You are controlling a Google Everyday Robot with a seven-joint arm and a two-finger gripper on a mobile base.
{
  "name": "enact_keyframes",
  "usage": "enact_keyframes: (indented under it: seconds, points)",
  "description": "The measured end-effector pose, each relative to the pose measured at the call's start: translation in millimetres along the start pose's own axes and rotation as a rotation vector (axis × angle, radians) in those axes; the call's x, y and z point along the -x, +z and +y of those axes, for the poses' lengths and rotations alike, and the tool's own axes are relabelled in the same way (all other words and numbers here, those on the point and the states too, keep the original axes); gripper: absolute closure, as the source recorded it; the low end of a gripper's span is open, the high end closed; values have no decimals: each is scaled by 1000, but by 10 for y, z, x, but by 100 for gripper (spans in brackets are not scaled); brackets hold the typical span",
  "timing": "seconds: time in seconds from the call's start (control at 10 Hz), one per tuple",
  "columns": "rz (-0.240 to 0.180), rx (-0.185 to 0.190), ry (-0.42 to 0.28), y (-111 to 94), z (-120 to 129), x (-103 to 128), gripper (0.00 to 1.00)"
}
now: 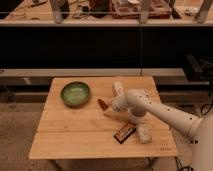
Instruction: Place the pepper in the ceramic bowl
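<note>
The pepper (102, 104) is small, dark red-brown and glossy, lying on the wooden table (75, 135) right of the green ceramic bowl (75, 93). The bowl sits at the table's back left and holds nothing I can see. My gripper (111, 107) is at the end of the white arm (160, 114), low over the table, right beside the pepper on its right side. The pepper appears to rest on the table surface, touching or nearly touching the gripper.
A dark flat bar with an orange edge (124, 132) lies in front of the arm, next to a pale wrapped item (144, 133). A pale packet (118, 88) lies behind the arm. A dark shelf unit stands behind the table.
</note>
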Motion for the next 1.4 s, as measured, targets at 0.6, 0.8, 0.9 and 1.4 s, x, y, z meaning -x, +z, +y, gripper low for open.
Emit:
enact_keyframes:
  seconds: [0.6,0.8,0.9,1.4]
  points:
    - [-47,38,-19,58,15,135,80]
    - [-90,32,-53,-98,18,333,80]
    - [-108,27,-73,-191,31,431,80]
    - [-141,28,-170,-386,52,895,80]
